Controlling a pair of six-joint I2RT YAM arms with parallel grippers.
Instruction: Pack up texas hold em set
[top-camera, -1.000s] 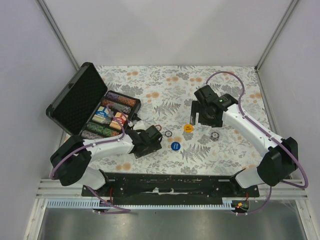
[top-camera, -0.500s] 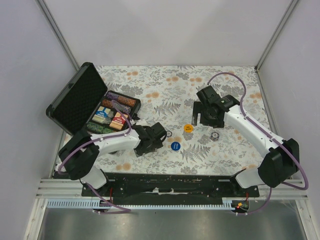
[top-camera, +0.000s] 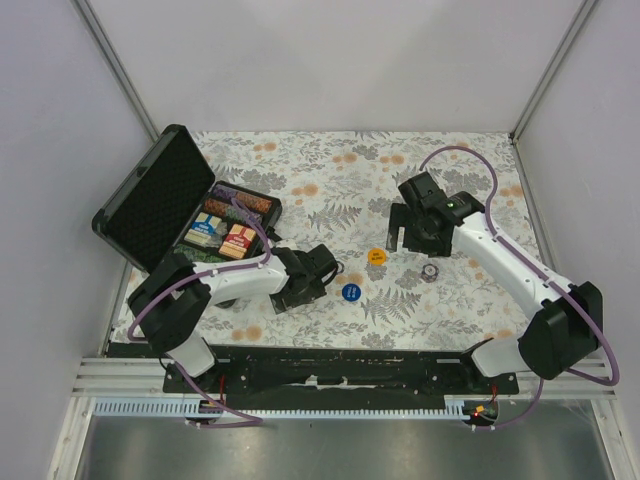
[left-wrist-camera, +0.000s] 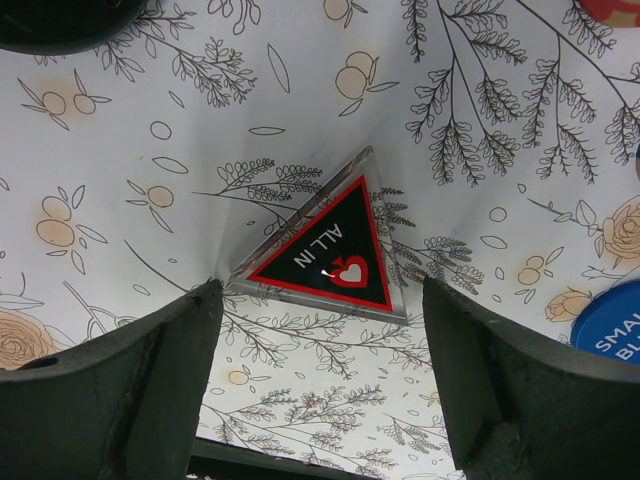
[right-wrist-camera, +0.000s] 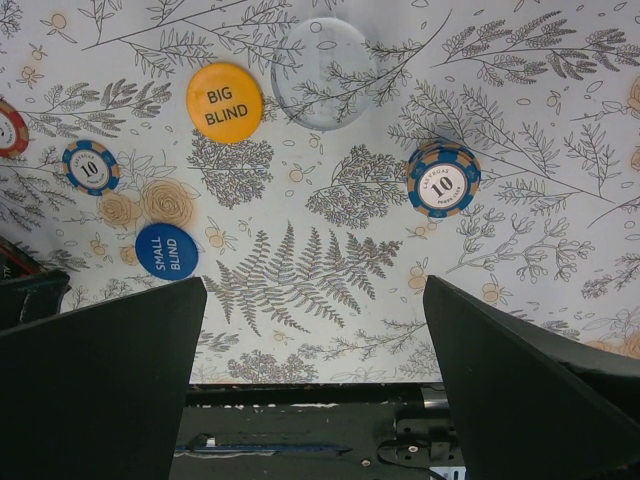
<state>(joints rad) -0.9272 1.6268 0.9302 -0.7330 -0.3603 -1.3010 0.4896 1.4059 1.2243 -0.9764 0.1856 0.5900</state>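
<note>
The black case (top-camera: 160, 198) lies open at the far left, with rows of striped chips (top-camera: 246, 201) and one blue and one red-orange card box (top-camera: 238, 240) inside. My left gripper (top-camera: 322, 266) hovers low over the cloth right of the case. In the left wrist view its fingers (left-wrist-camera: 150, 380) stand open, and the dark red-edged "ALL IN" triangle (left-wrist-camera: 325, 255) lies flat just ahead of the tips, untouched. My right gripper (top-camera: 412, 238) hangs open and holds nothing above the orange Big Blind button (right-wrist-camera: 224, 102), the blue Small Blind button (right-wrist-camera: 166, 250) and a blue chip (right-wrist-camera: 443, 180).
A clear round disc (right-wrist-camera: 325, 72) lies beside the orange button, and another blue chip (right-wrist-camera: 91, 166) lies left of it. The orange button (top-camera: 377, 256), blue button (top-camera: 350, 292) and a loose chip (top-camera: 430, 272) lie between the arms. Grey walls enclose the flowered tablecloth (top-camera: 340, 180).
My left arm has turned its gripper slightly in place, and the jaws have narrowed a little. The right gripper has drifted slightly right.
</note>
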